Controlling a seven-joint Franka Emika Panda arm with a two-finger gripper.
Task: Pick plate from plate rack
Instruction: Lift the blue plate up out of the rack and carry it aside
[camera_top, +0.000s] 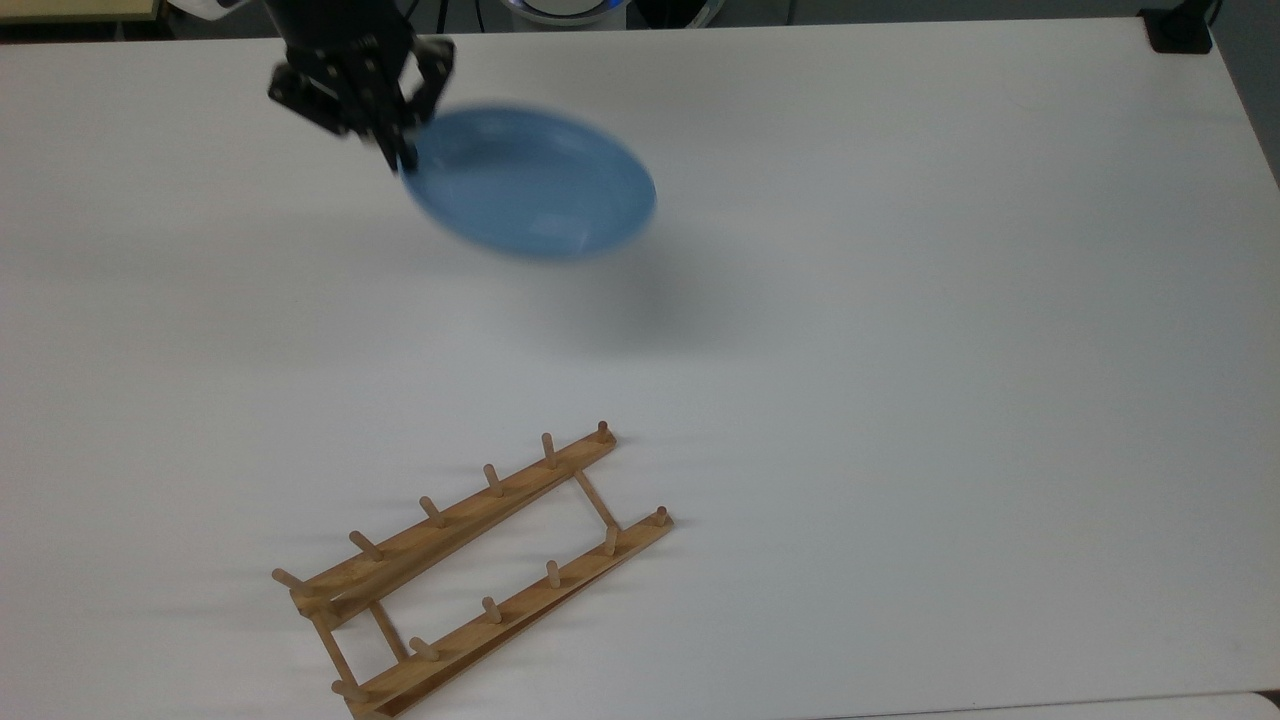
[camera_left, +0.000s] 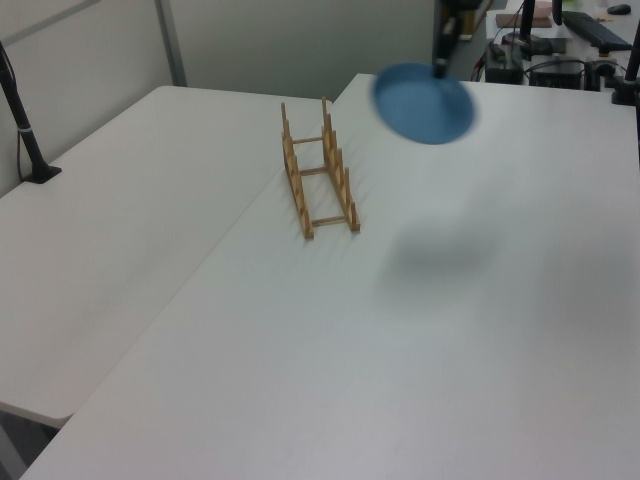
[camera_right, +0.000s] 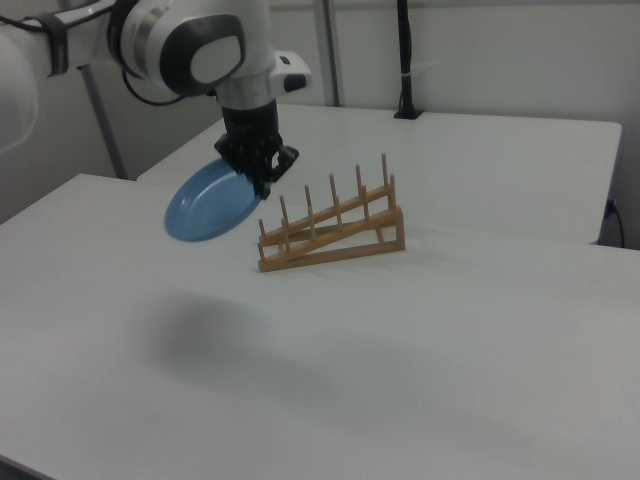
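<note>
The light-blue plate (camera_top: 530, 182) hangs in the air, tilted, well above the white table (camera_top: 900, 350). My gripper (camera_top: 403, 160) is shut on its rim at the top view's upper left. In the left view the plate (camera_left: 424, 103) floats to the right of the plate rack, with the gripper (camera_left: 439, 70) at its top edge. In the right view the plate (camera_right: 211, 203) hangs below the gripper (camera_right: 266, 189), just left of the rack. The wooden plate rack (camera_top: 470, 570) (camera_left: 318, 170) (camera_right: 330, 228) stands on the table with nothing in it.
The plate's shadow (camera_top: 640, 310) falls on the table beneath it. A black clamp (camera_top: 1180, 28) sits at the table's far right corner in the top view. A black post (camera_left: 25, 130) stands at the left view's left; another post (camera_right: 405, 60) rises behind the table in the right view.
</note>
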